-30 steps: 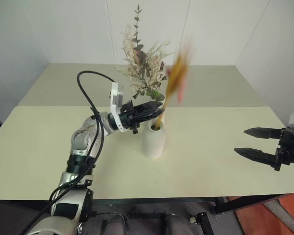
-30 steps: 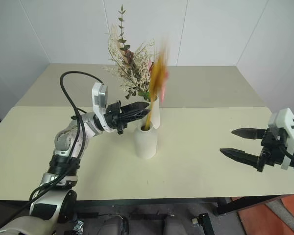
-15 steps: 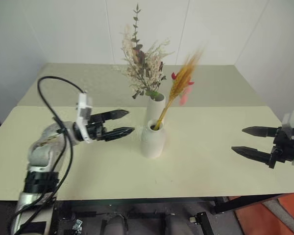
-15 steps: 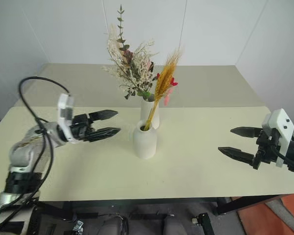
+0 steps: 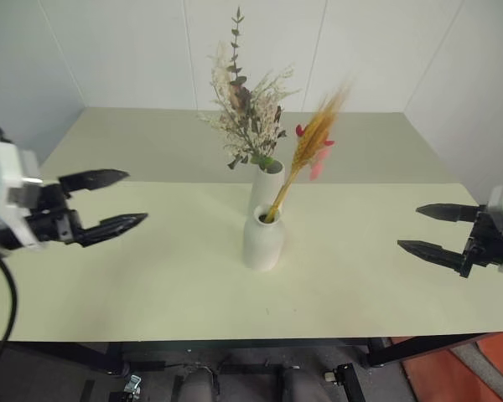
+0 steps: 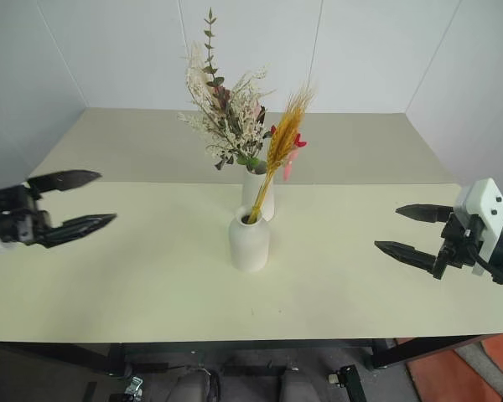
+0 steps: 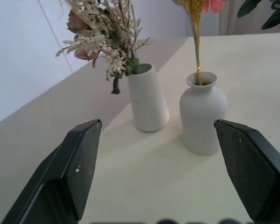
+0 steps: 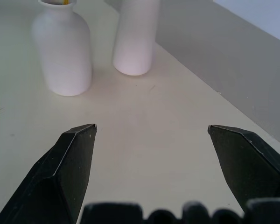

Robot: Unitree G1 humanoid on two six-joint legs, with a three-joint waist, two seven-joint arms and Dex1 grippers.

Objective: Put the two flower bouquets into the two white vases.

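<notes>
The left gripper has let go of the wheat bunch and swung to the frame's left edge, jaws wide and empty. The right gripper, also wide and empty, hangs at the right edge. Both bunches now stand in vases at centre (the task looks done). The left wrist view shows the bushy bunch seated in the tall vase, and the wheat stems entering the round vase.

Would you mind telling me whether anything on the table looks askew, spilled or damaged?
Nothing stands out. The bushy cream-beige dried bouquet stands in the taller white cylinder vase, and the slim yellow-orange wheat-like bouquet leans to one side in the shorter round narrow-necked white vase. Both vases are upright on the pale table.
</notes>
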